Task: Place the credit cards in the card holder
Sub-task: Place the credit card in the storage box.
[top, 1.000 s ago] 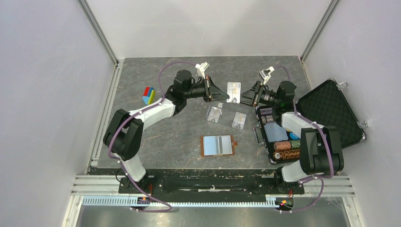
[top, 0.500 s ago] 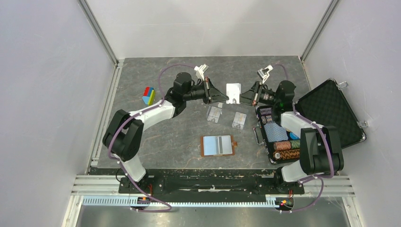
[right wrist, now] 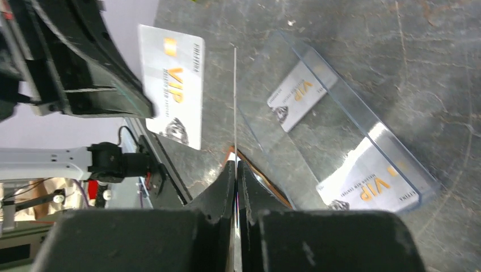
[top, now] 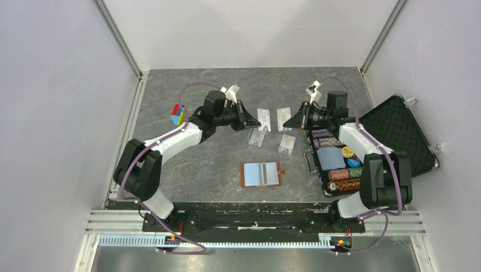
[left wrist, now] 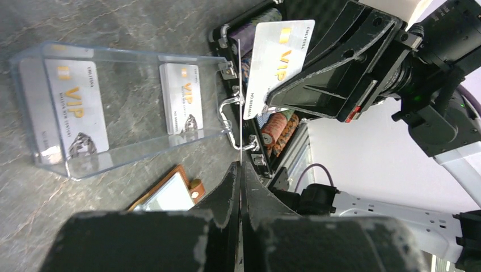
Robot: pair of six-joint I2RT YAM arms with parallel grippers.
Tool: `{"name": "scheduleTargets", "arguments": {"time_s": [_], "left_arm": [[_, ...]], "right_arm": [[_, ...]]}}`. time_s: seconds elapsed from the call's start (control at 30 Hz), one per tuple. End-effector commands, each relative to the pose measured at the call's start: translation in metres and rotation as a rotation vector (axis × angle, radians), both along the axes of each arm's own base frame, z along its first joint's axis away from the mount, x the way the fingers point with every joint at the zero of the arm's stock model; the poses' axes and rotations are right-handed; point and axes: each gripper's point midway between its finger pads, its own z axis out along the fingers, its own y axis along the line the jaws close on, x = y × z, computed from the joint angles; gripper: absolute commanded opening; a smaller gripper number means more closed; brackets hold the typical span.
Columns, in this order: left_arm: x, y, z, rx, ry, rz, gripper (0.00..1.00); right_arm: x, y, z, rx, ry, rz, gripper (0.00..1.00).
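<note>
Over the dark marbled table [top: 215,153], the left gripper [top: 255,119] is clamped on a pale rectangular credit card [top: 264,117] and the right gripper [top: 290,118] on a second card [top: 283,117], side by side, long axes pointing away from the bases, gold "VIP" readable. Nearer the bases lies the brown leather card holder [top: 262,174].

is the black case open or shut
Open: the black case has its foam-lined lid swung back to the right, and the stacks of poker chips inside it show.
</note>
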Motion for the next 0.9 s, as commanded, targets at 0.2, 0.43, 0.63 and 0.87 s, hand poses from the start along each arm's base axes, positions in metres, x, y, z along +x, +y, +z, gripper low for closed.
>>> {"name": "scheduleTargets", "arguments": {"time_s": [0.2,0.43,0.63,0.87], "left_arm": [[0.001,0.022,0.012,0.08,-0.09,0.044,0.02],[-0.005,0.024,0.014,0.071,-0.086,0.037,0.02],[-0.01,0.025,0.014,0.052,-0.08,0.04,0.02],[-0.016,0.026,0.02,0.021,-0.09,0.033,0.02]], "right_arm": [[-0.018,-0.008,-0.061,-0.314,0.03,0.088,0.0],[-0.029,-0.008,-0.083,-0.428,0.043,0.103,0.21],[-0.024,-0.01,-0.061,-0.439,-0.025,0.069,0.58],[-0.021,-0.006,-0.041,-0.397,-0.06,0.043,0.66]]}}
